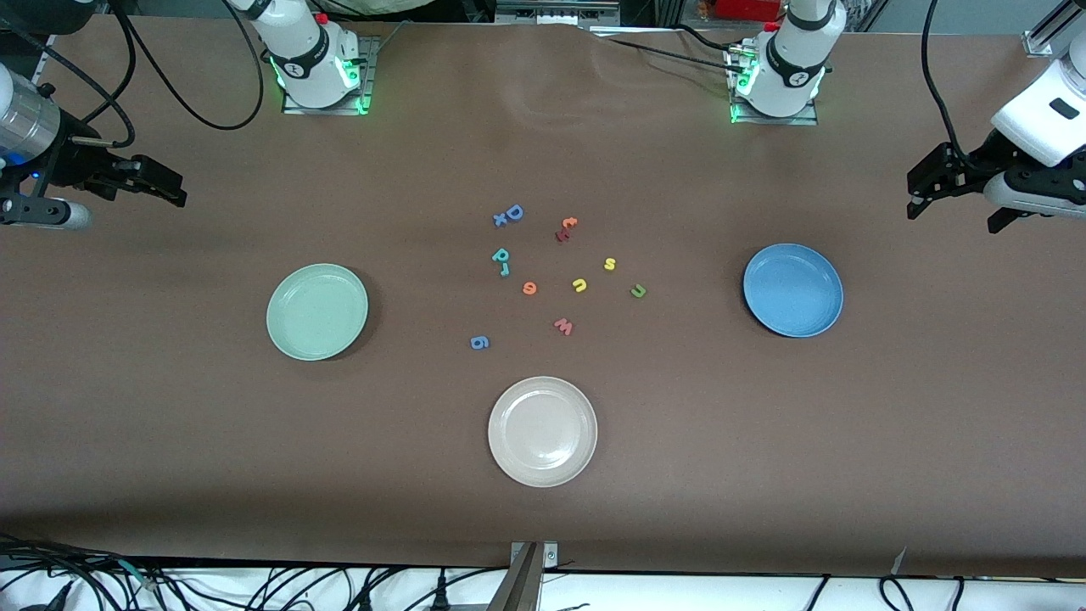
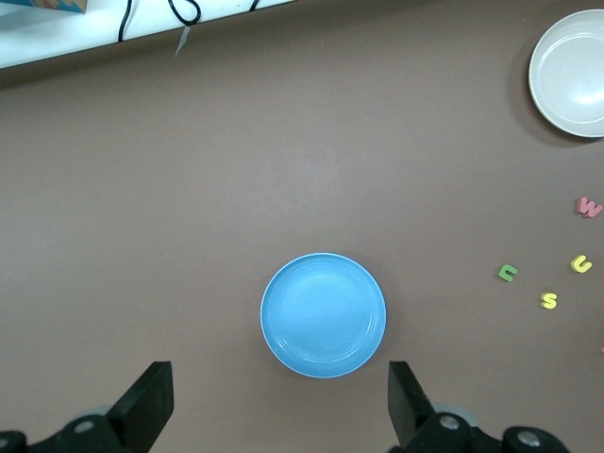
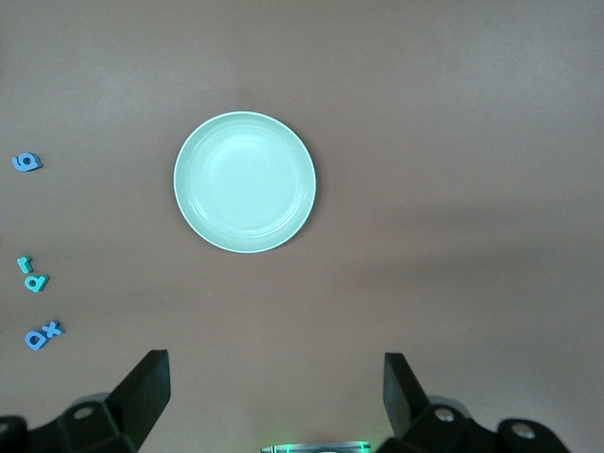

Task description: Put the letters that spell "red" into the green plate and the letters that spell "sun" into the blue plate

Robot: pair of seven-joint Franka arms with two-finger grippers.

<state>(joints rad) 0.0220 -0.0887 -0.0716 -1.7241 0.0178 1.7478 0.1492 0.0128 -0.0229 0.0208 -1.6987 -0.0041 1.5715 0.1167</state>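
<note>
Front view gives us both arms waiting: left gripper (image 1: 920, 193) and right gripper (image 1: 161, 187) open, empty, over bare table ends. We see 12 letters mid-table between the green plate (image 1: 317, 311) and blue plate (image 1: 793, 289).

A matt brown, cloth-like sheet covers the counter (image 1: 170, 441), faintly rippled near the arm bases. The round mint-green plate (image 1: 317, 311), the round medium-blue plate (image 1: 793, 289) and the round off-white plate (image 1: 542, 431) look like smooth plastic with a soft sheen. The small coloured letters, such as the yellow "s" (image 1: 609, 264) and orange "e" (image 1: 529, 288), look like matt foam. The black jaws appear matt plastic.
</note>
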